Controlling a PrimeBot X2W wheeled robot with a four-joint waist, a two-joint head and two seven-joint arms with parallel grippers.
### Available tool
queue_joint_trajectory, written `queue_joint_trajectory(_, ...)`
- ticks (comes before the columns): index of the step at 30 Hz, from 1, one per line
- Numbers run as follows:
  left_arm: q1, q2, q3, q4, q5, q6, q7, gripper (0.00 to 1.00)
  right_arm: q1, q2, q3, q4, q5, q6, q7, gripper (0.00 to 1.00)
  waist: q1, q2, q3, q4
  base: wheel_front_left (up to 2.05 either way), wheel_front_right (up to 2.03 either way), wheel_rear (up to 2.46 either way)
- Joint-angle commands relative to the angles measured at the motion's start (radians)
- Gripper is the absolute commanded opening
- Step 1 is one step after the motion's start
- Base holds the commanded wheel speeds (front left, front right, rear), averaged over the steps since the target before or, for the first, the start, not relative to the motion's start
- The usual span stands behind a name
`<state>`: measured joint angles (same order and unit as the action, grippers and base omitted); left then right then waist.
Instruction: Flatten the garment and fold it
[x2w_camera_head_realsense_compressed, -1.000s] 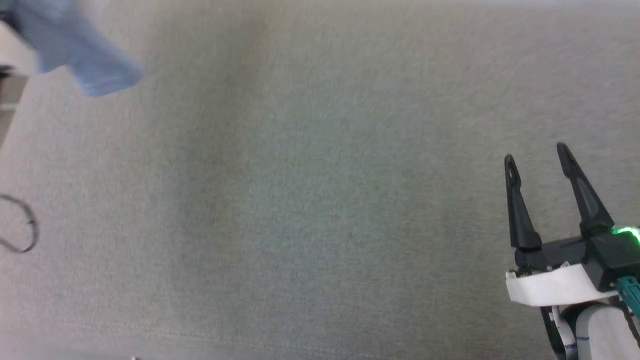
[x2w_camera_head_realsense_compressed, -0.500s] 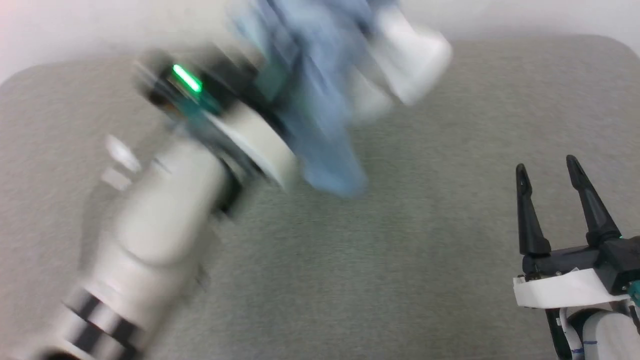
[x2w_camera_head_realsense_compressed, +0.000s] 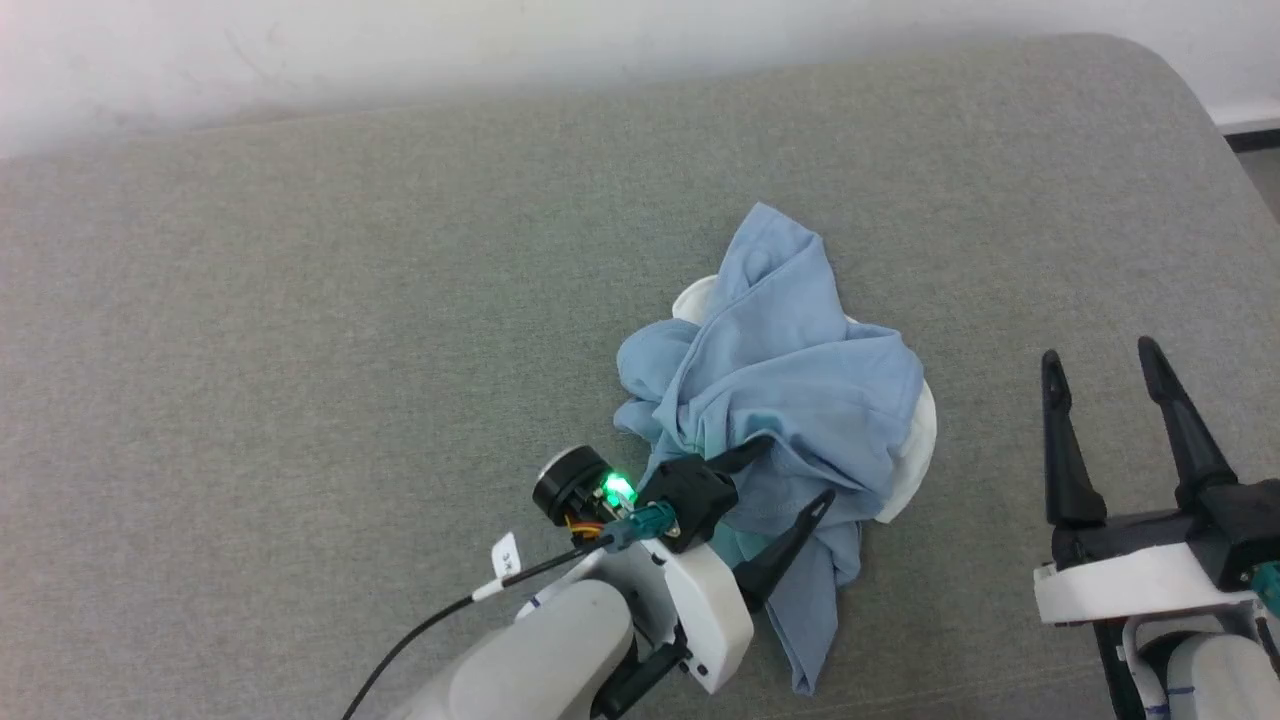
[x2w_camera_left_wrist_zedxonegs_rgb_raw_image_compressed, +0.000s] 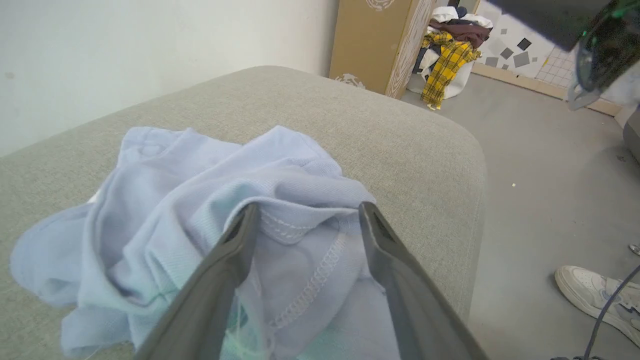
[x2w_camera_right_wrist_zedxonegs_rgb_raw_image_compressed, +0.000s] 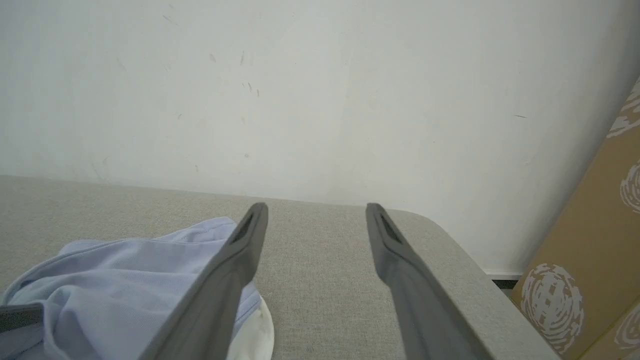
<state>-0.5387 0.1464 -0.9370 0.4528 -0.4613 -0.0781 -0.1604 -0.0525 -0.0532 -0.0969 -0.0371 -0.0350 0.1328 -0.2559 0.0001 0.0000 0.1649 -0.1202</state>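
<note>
On the grey upholstered surface (x2w_camera_head_realsense_compressed: 300, 300), the garment (x2w_camera_head_realsense_compressed: 790, 380) lies crumpled right of centre, the left gripper (x2w_camera_head_realsense_compressed: 797, 468) spread wide over its near edge, the right gripper (x2w_camera_head_realsense_compressed: 1099, 352) likewise spread, standing apart to its right.

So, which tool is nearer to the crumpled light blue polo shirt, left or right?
Left. The left tool is open right over the crumpled light blue polo shirt. The right tool, also open, stands apart to the shirt's right, over the grey fabric surface.
</note>
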Motion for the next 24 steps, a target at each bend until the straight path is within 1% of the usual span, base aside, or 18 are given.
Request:
queue_joint_trajectory(1,-0.004,0.006,0.015,-0.019,0.007,0.007,-0.020,1.00,0.017,0.003,0.000,0.011,-0.004,-0.002,-0.004,1.00,-0.0001,0.0000,-0.040,0.036,0.00,0.00,0.00)
queue_joint_trajectory(4,-0.005,0.025,0.064,-0.069,-0.010,0.036,-0.052,1.00,0.026,0.003,0.003,0.020,-0.006,-0.002,-0.004,1.00,-0.0001,0.0000,-0.072,0.059,0.00,0.00,0.00)
queue_joint_trajectory(9,0.025,0.097,0.189,-0.165,-0.033,0.133,-0.085,1.00,0.044,0.003,0.005,0.025,-0.008,-0.002,-0.001,1.00,-0.0001,0.0000,-0.110,0.095,0.00,0.00,0.00)
queue_joint_trajectory(10,0.025,0.097,0.189,-0.165,-0.033,0.133,-0.085,1.00,0.044,0.003,0.005,0.025,-0.008,-0.002,-0.001,1.00,-0.0001,0.0000,-0.110,0.095,0.00,0.00,0.00)
queue_joint_trajectory(11,0.059,0.129,0.249,-0.201,-0.039,0.181,-0.094,1.00,0.054,0.003,0.010,0.026,-0.008,-0.002,0.002,1.00,-0.0001,0.0000,-0.122,0.105,0.00,0.00,0.00)
queue_joint_trajectory(12,0.059,0.129,0.249,-0.201,-0.039,0.181,-0.094,1.00,0.054,0.003,0.010,0.026,-0.008,-0.002,0.002,1.00,-0.0001,0.0000,-0.122,0.105,0.00,0.00,0.00)
queue_joint_trajectory(15,0.140,0.166,0.339,-0.261,-0.042,0.249,-0.100,1.00,0.069,0.003,0.014,0.027,-0.006,-0.002,0.003,1.00,-0.0001,0.0000,-0.131,0.115,0.00,0.00,0.00)
queue_joint_trajectory(17,0.207,0.174,0.402,-0.318,-0.031,0.282,-0.101,1.00,0.079,0.003,0.018,0.028,-0.002,-0.002,0.003,1.00,-0.0001,0.0000,-0.135,0.121,0.00,0.00,0.00)
queue_joint_trajectory(20,0.325,0.168,0.483,-0.388,-0.001,0.312,-0.101,1.00,0.091,0.003,0.024,0.034,0.000,-0.002,0.003,1.00,-0.0001,0.0000,-0.141,0.126,0.00,0.00,0.00)
queue_joint_trajectory(22,0.400,0.159,0.520,-0.414,0.025,0.317,-0.101,1.00,0.098,0.003,0.029,0.036,0.000,-0.002,0.003,1.00,-0.0001,0.0000,-0.143,0.127,0.00,0.00,0.00)
queue_joint_trajectory(24,0.462,0.138,0.550,-0.427,0.038,0.314,-0.101,1.00,0.104,0.003,0.033,0.038,0.001,-0.002,0.003,1.00,-0.0001,0.0000,-0.144,0.127,0.00,0.00,0.00)
